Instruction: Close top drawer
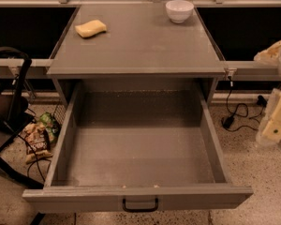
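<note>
Reach matters: the top drawer (140, 159) stands wide open, its black handle (140, 205) at the near edge, left of your gripper (274, 123) by the right margin; that gripper is open

Looks like a robot test lab or office bay, not a home. Evidence: plain grey cabinet (140, 46) w/ top drawer (140, 153) open, standing alone on speckled terrazzo-type floor (253, 172). Metal rail (253, 69) runs across dark panels at back. Loose black cables (236, 111) + plug on floor, mid right. Black stand frame (14, 78) at left edge, snack bags (37, 139) lying on floor lower left. Props on cabinet top: yellow sponge (90, 28), white bowl (179, 11). Cream robot gripper (275, 125) at right edge, beside cabinet.
</note>
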`<state>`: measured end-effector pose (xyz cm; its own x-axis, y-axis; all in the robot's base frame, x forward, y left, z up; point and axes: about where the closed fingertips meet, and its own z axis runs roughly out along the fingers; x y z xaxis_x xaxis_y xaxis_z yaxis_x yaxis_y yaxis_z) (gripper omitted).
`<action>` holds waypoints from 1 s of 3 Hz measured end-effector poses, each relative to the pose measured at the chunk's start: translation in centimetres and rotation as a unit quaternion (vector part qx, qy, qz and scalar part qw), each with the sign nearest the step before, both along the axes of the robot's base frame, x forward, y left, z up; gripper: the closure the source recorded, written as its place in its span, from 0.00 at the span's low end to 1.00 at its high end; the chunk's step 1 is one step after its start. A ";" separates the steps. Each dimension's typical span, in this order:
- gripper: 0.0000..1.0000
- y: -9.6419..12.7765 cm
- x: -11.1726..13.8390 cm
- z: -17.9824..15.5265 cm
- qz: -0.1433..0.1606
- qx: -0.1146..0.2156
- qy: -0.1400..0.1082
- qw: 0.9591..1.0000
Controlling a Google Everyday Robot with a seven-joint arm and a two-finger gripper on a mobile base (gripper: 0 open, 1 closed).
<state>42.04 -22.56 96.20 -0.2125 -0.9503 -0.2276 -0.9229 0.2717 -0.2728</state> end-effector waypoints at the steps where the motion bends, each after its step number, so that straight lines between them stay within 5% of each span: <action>1: 0.17 -2.0 -3.6 -3.1 -0.016 0.016 -0.020 1.000; 2: 0.47 -6.0 -7.9 -11.2 -0.073 0.046 -0.023 0.996; 3: 0.72 -8.1 -12.2 -21.5 -0.111 0.101 0.004 0.989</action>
<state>29.83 -30.65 74.68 -0.4131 -0.8156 -0.4052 -0.8365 0.5158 -0.1853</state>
